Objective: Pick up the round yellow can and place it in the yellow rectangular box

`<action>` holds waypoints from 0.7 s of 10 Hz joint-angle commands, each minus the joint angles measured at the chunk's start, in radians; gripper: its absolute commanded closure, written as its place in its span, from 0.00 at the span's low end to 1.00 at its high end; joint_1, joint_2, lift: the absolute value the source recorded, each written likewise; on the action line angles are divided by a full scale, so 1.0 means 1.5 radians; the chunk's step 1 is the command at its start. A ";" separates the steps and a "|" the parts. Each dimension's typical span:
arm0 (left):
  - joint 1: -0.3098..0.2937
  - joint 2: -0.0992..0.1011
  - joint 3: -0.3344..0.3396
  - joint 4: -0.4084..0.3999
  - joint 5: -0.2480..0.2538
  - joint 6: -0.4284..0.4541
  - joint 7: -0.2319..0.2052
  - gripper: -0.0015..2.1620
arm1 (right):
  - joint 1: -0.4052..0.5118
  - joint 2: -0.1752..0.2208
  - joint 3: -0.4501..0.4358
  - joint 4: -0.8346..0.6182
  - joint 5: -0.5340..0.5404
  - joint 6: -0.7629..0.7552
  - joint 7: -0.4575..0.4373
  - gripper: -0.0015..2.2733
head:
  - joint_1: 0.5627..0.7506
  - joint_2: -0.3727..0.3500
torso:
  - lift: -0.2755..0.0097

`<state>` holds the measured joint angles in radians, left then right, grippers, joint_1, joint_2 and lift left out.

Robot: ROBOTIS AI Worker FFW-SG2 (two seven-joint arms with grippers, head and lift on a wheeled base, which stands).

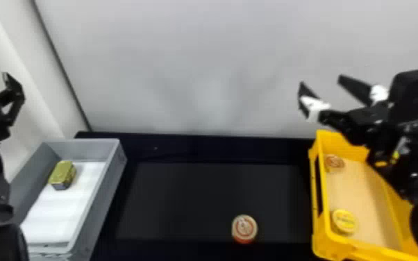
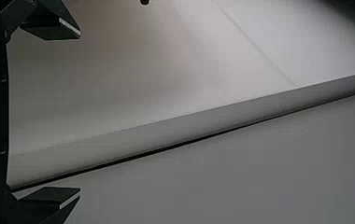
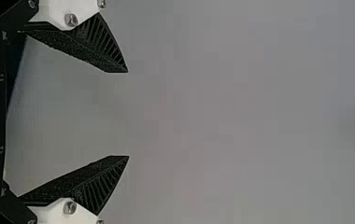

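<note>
A round yellow can (image 1: pixel 344 221) lies in the near part of the yellow rectangular box (image 1: pixel 323 208), on the right of the head view. Above that box's far end is my right gripper (image 1: pixel 320 80), open and holding nothing; in the right wrist view the right gripper (image 3: pixel 128 114) has its two fingers wide apart. My left gripper (image 1: pixel 6 77) stands at the left edge, high over the grey box and apart from the can. The left wrist view shows the left gripper (image 2: pixel 80 113) open with nothing between its fingers.
The grey box (image 1: pixel 114 173) on the left holds a gold-coloured tin (image 1: pixel 62 174). A round can with a red and cream lid (image 1: pixel 244 228) sits near the front of the black table (image 1: pixel 198 198). Another round reddish can (image 1: pixel 334 161) is at the yellow box's far end. A pale wall rises behind.
</note>
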<state>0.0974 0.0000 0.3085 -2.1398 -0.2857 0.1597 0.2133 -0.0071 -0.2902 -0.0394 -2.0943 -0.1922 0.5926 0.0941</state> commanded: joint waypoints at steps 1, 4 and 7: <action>0.000 -0.002 0.002 0.001 0.001 0.001 0.000 0.05 | 0.017 0.003 0.029 0.050 -0.013 -0.013 0.077 0.07 | 0.70 0.53 | 0.76; 0.000 -0.002 0.005 0.001 0.002 0.000 -0.001 0.05 | 0.049 0.016 0.091 0.087 -0.008 -0.035 0.083 0.07 | 0.70 0.53 | 0.76; 0.000 -0.002 0.005 0.004 0.002 0.000 -0.001 0.05 | 0.054 0.021 0.131 0.093 -0.007 -0.004 0.093 0.07 | 0.70 0.53 | 0.76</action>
<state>0.0966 0.0000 0.3162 -2.1360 -0.2823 0.1599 0.2117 0.0710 -0.2602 0.1314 -1.9565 -0.2055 0.5625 0.2261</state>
